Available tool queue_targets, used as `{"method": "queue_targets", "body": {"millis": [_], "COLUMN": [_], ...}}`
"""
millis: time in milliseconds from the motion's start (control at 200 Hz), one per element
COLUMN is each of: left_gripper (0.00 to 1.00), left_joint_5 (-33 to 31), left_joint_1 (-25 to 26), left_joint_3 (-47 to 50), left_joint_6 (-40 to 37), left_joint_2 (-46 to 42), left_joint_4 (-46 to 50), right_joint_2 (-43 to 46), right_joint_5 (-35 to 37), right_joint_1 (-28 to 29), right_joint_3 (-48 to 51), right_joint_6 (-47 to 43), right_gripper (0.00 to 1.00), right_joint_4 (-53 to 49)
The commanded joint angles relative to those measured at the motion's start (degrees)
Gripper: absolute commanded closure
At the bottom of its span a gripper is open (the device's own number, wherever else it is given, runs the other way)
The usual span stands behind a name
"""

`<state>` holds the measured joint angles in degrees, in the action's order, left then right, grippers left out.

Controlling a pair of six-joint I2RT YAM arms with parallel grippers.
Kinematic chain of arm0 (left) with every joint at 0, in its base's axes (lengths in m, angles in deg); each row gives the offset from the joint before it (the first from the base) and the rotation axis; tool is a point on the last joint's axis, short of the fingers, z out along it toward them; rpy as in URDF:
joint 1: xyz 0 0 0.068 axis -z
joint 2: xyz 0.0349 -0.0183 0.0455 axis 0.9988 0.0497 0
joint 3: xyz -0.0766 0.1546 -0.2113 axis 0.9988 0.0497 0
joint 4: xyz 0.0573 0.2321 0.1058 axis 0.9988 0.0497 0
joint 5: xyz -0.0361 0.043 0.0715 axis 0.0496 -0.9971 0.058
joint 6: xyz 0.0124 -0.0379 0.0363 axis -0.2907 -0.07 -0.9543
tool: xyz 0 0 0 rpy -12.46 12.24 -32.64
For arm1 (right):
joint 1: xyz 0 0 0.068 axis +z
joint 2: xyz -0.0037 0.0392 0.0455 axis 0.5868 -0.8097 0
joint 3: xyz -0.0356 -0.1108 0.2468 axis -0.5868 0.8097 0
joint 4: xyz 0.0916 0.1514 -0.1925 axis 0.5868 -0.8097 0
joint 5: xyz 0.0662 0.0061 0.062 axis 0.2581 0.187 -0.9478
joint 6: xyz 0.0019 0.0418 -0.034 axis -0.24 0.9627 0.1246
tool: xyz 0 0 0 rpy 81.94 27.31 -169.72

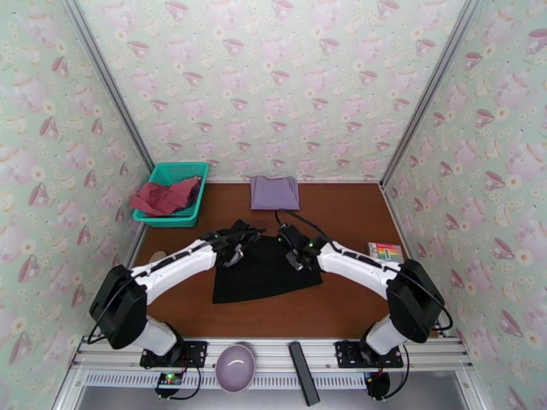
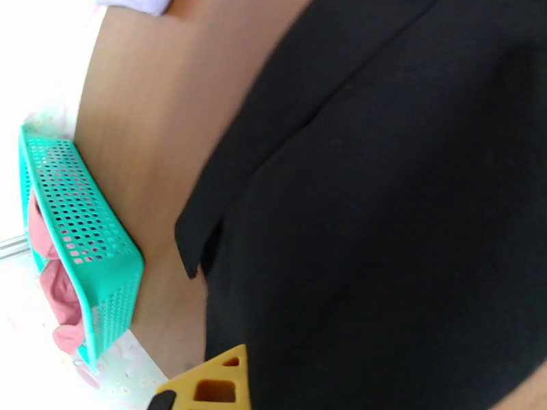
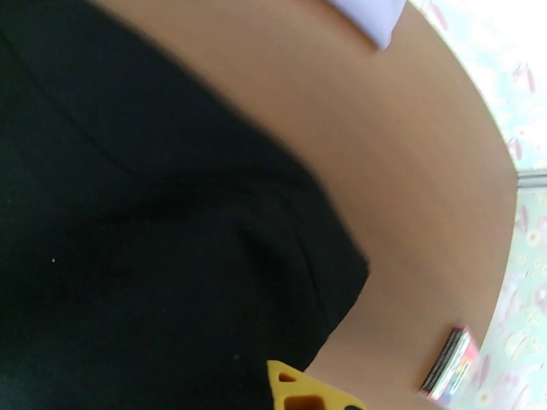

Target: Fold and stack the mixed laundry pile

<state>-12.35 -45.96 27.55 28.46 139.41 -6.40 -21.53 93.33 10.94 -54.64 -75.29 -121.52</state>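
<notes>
The black garment (image 1: 263, 278) is spread flat in the middle of the table (image 1: 355, 213), and everything else is best placed from it. The lavender cloth (image 1: 273, 193) is already folded and lies just beyond the garment's far edge. The red top (image 1: 161, 198) is heaped in the basket (image 1: 164, 219), beyond the garment and to its left (so it is not yet dealt with).

The left gripper (image 1: 236, 253) is held over the garment's far-left corner and the right gripper (image 1: 295, 260) over its far-right part, so the far edge is spanned between them. Both sets of jaws are closed down tight. Only a yellow fingertip (image 2: 212, 380) is caught at the bottom of the left wrist view, and another fingertip (image 3: 301, 391) at the bottom of the right. Whether cloth is pinched cannot be told, though black fabric is pressed close under both cameras.

The garment's longer dimension is judged to run left to right, across the line of the two arms. Its near hem is tilted a little (higher on the right in the top view). The fold in hand is therefore judged to be one across that axis, with the far edge carried toward the near hem. Neither arm is favoured, since each is about as close to its own corner as the other. The two would need to be drawn back together and evenly, or the tilt would be folded into the cloth.
</notes>
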Motion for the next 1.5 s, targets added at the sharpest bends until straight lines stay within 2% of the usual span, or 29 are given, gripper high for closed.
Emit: {"method": "queue_targets", "body": {"millis": [0, 155, 331, 536, 877, 932, 1022, 1092, 1322, 1347, 1367, 1493], "left_gripper": [1.0, 1.0, 1.0, 1.0, 1.0, 1.0, 0.99, 0.9, 0.64, 0.61, 0.58, 0.49], "left_joint_5": [2.1, 2.2, 2.6, 4.8, 9.8, 11.6, 14.5, 14.6, 13.3, 12.9, 12.5, 10.8], "left_joint_1": [1.6, 4.1, 6.3, 7.5, 9.6, 9.8, 10.4, 12.6, 18.7, 19.3, 19.7, 21.6], "left_joint_3": [1.1, 1.8, 2.3, 5.1, 6.0, 5.6, 4.5, 3.9, -4.6, -5.5, -6.1, -10.2], "left_joint_6": [3.8, 6.1, 7.5, 8.5, 10.1, 10.4, 10.9, 10.9, 12.6, 12.7, 12.8, 13.6], "left_joint_2": [-1.0, -0.3, 0.7, 1.9, 2.8, 2.7, 2.8, 2.6, 0.2, 0.0, -0.2, -0.9], "left_joint_4": [3.8, 7.3, 10.7, 11.2, 13.9, 14.9, 17.2, 19.2, 25.6, 26.3, 26.8, 29.8], "right_joint_2": [0.7, 1.4, 3.4, 0.6, -1.6, -1.4, -1.0, 0.0, 9.6, 11.0, 12.0, 17.8], "right_joint_5": [2.2, 4.0, 0.6, -3.8, -5.7, -6.4, -7.2, -7.9, -8.9, -9.2, -9.6, -10.3], "right_joint_1": [0.9, 1.6, 1.9, 2.0, 2.0, 2.0, 2.1, 2.3, 3.4, 3.4, 3.5, 3.5], "right_joint_3": [1.8, 2.3, 1.9, 1.3, 3.3, 3.8, 4.2, 4.5, 6.9, 7.2, 7.5, 8.4], "right_joint_6": [5.9, 8.8, 10.4, 13.8, 18.9, 19.2, 19.7, 20.2, 23.4, 23.7, 23.8, 24.8], "right_gripper": [1.0, 1.0, 1.0, 1.0, 1.0, 0.88, 0.62, 0.51, 0.34, 0.2, 0.17, 0.12], "right_joint_4": [-4.4, -8.5, -10.3, -12.9, -13.6, -13.5, -13.9, -14.2, -16.9, -16.8, -16.8, -16.2]}}
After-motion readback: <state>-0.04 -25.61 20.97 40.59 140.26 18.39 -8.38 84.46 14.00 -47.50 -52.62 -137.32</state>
